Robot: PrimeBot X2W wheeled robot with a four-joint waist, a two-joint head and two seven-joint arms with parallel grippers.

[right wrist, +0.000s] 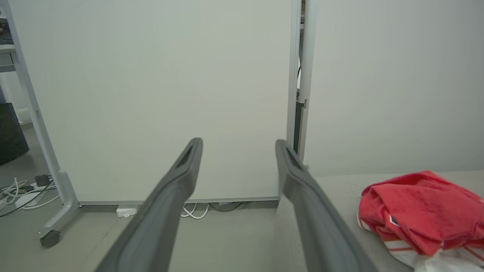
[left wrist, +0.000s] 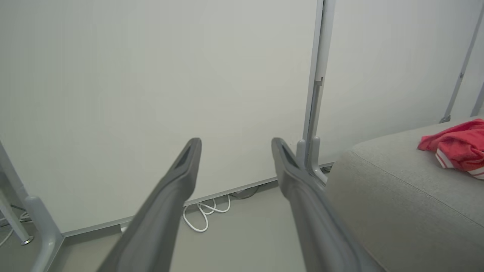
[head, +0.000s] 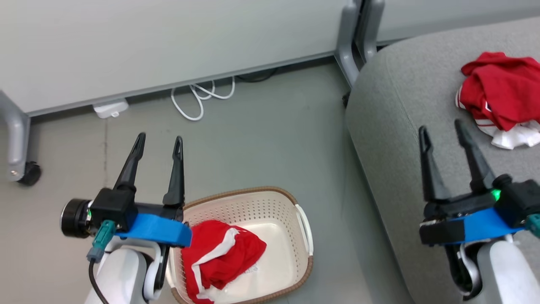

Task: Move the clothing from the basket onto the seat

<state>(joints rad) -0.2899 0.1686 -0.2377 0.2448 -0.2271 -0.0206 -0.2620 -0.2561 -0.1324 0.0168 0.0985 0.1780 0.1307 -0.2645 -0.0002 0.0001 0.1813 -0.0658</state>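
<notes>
One garment (head: 498, 84) lies on the seat (head: 396, 126), a second garment (head: 219, 253) in the basket (head: 253, 192); left gripper (head: 159, 143) and right gripper (head: 441, 126) gape empty.

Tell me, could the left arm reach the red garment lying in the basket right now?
Probably yes. The left gripper is open and empty, close by the basket; the red garment lies uncovered inside it, with nothing in the way.

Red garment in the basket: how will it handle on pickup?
Likely floppy: the garment lies crumpled in folds, so it should drape from a pinch. Probably light for its size: thin, soft fabric. A trailing fold might catch the basket rim.
</notes>
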